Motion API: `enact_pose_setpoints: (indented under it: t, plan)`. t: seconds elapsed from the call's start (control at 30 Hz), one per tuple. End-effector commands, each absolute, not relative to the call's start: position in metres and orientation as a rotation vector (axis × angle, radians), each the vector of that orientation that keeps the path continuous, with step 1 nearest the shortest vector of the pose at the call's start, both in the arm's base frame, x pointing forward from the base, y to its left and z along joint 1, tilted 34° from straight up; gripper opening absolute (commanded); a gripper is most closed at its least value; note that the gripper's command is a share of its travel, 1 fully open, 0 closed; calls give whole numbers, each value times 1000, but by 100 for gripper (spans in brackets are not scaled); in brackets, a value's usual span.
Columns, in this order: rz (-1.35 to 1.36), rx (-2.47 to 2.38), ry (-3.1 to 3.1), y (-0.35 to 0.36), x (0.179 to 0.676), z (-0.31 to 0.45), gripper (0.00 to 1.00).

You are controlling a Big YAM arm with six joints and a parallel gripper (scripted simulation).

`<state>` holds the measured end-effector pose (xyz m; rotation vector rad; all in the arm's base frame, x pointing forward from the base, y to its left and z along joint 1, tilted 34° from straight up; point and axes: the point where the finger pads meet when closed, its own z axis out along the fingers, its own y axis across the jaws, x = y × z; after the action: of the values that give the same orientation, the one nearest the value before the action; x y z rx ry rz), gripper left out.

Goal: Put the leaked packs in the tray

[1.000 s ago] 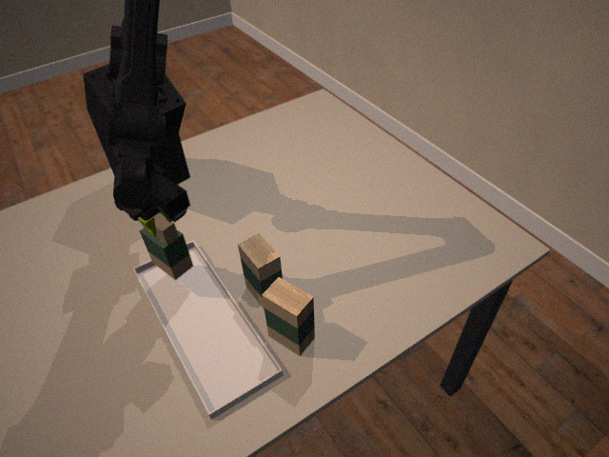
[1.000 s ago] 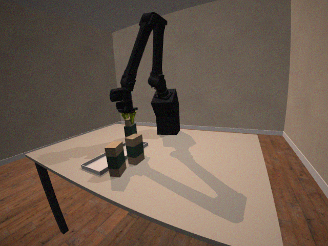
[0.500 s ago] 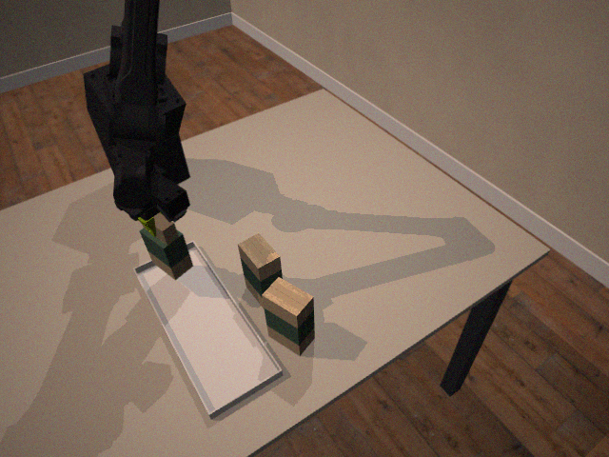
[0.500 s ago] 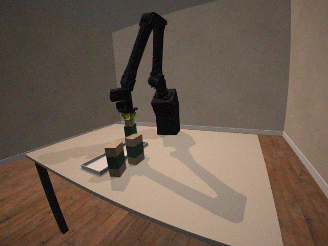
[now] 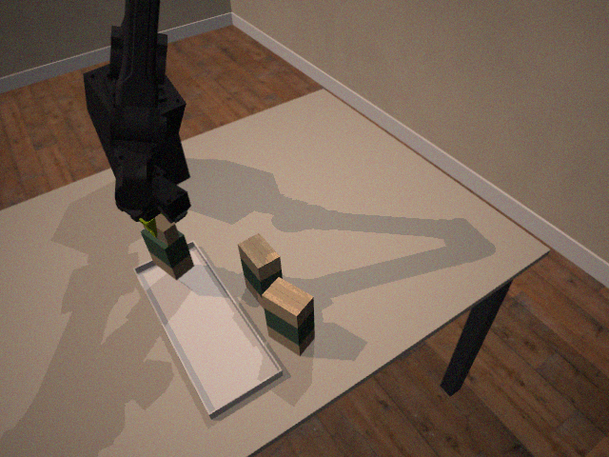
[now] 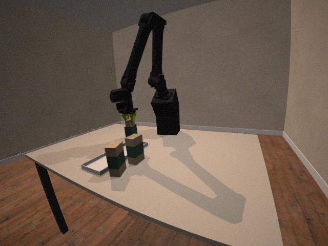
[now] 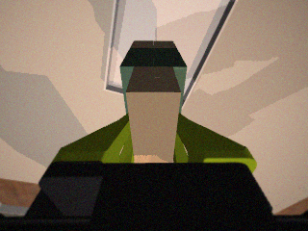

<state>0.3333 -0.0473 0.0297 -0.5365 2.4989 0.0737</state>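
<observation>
My gripper [image 5: 158, 227] is shut on the top of a tan coffee pack with a green band [image 5: 166, 249]. It holds the pack upright over the far end of the white tray [image 5: 206, 325]. I cannot tell whether the pack's base touches the tray floor. The held pack also shows in the exterior view [image 6: 130, 128] and in the wrist view [image 7: 154, 108], between the green fingers. Two more packs stand to the right of the tray: one [image 5: 259, 266] farther back and one [image 5: 288, 314] nearer the table's front edge.
The tray is long and narrow with a low rim, and lies at an angle on the table. The arm's black base [image 6: 165, 111] stands at the back of the table. The table's front edge [image 5: 393, 364] runs close to the nearer pack.
</observation>
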Motion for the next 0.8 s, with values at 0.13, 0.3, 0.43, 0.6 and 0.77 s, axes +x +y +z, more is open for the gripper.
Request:
enact_pose_setpoints:
  t: [0.13,0.3,0.43,0.6,0.77]
  plan:
    - [55,-534,2468,-48,353,32,25]
    - [57,-534,2470,-46,357,23,25]
    - [57,-534,2472,-44,362,14,25]
    - [60,-534,2473,-41,366,4,25]
    - [32,-503,2452,-51,371,11,25]
